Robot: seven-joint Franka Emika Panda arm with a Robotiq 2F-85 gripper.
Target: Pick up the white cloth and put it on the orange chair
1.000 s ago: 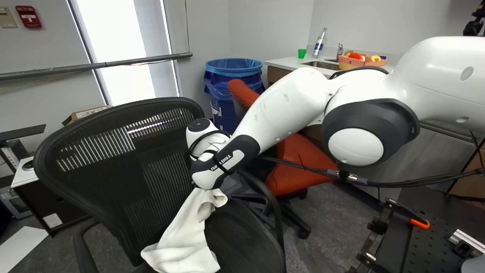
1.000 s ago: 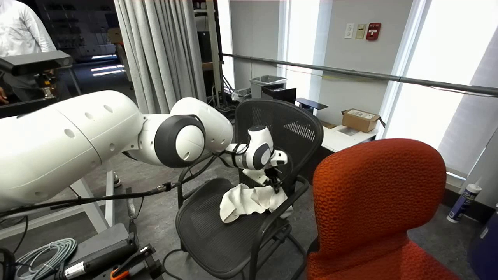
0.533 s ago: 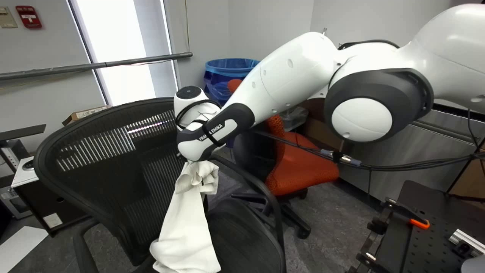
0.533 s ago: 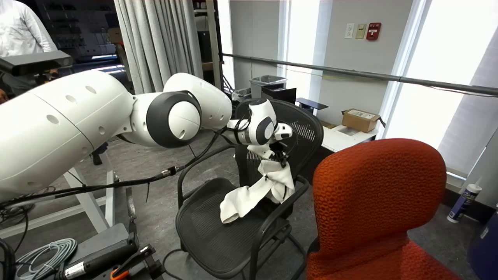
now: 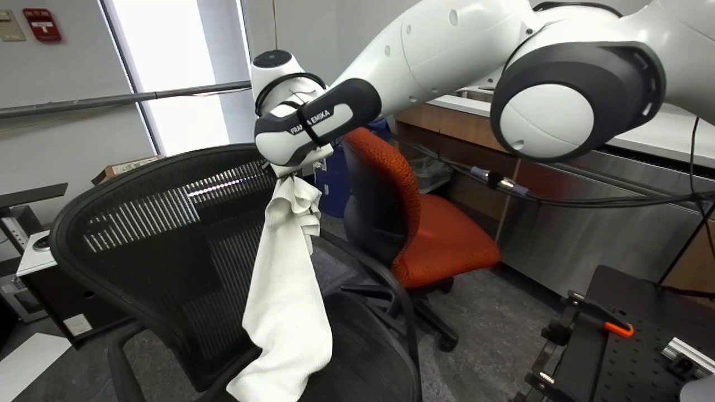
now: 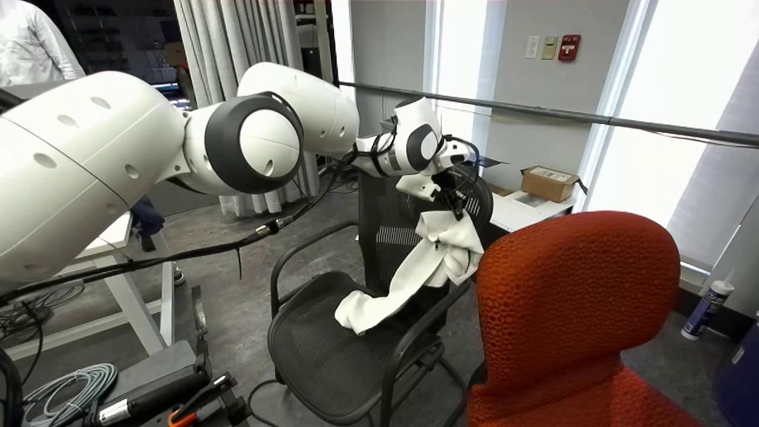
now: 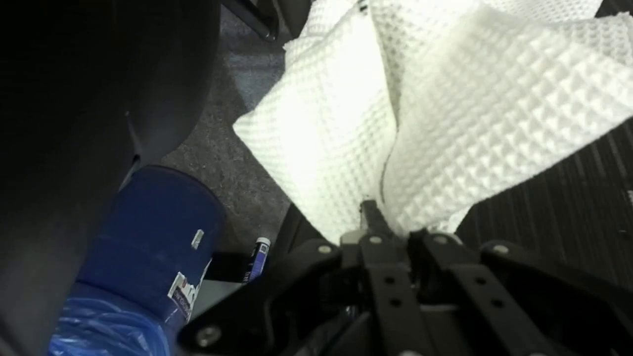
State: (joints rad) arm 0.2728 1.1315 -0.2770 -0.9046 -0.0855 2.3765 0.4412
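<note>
Wrist view: pincer [image 7: 394, 228] clamped on the cloth [image 7: 455, 128], which dangles over the black chair [image 6: 335, 365]. Waffle weave suggests light, limp, grippy stuff; a pinch on bunched folds should hold.

A low white desk [image 6: 507, 213] stands near tall bright windows [image 6: 682, 71]. Pale-grey wall [image 6: 533, 83] rises past its far edge, mottled dark-grey floor [image 5: 491, 329] below.

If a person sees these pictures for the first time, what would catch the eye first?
Probably the white robot arm, reaching over the black chair. Then the white cloth, hanging from the closed tool, its lower end seemingly resting on that chair. Nearby stands the bright orange chair.
</note>
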